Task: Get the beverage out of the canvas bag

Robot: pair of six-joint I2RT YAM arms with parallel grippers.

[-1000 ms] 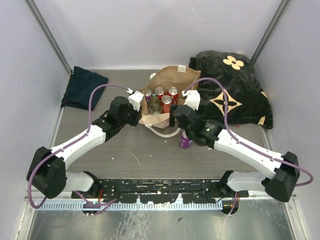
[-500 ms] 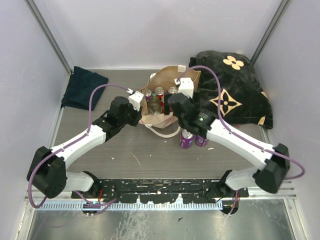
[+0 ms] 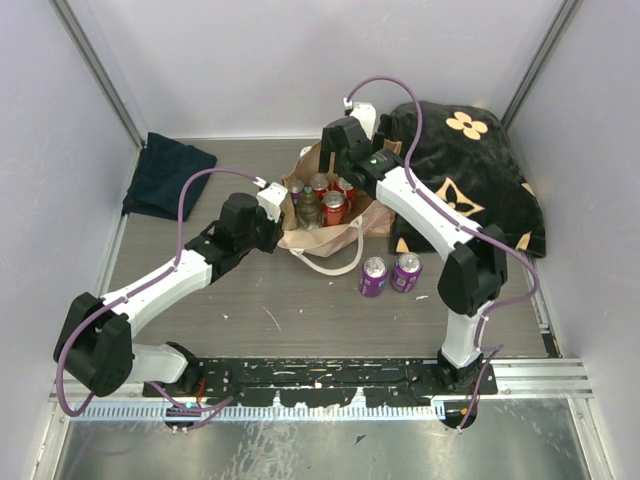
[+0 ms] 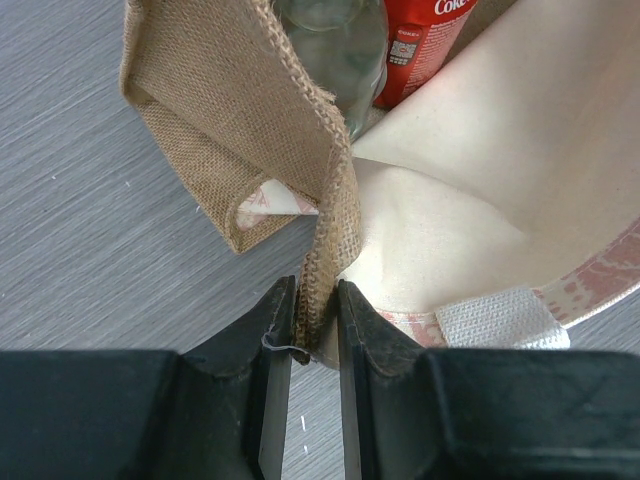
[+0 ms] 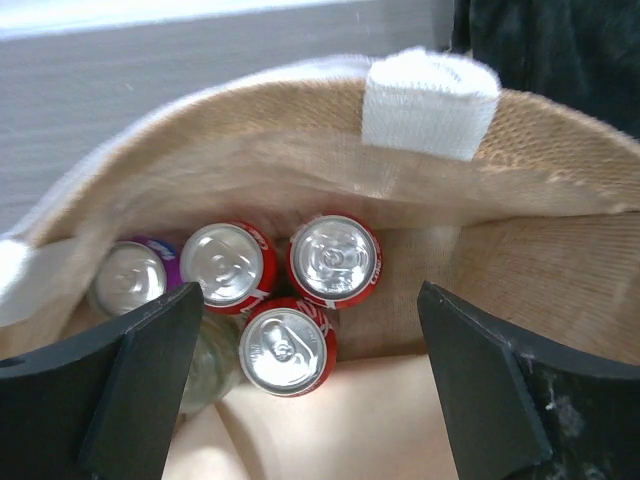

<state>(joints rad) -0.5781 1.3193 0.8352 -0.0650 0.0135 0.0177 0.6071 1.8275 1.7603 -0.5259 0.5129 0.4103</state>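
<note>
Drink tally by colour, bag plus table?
Red cans: 3, all in the canvas bag
Purple cans: 3, 1 in the bag, 2 on the table
Clear bottle: 1, in the bag
Total: 7

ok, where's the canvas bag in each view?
Top external: canvas bag at centre, between the two arms.
Left wrist: fills top and right, its edge pinched in the left gripper.
Right wrist: open mouth across the middle, seen from above.
Shared landmark: red cans inside.
</note>
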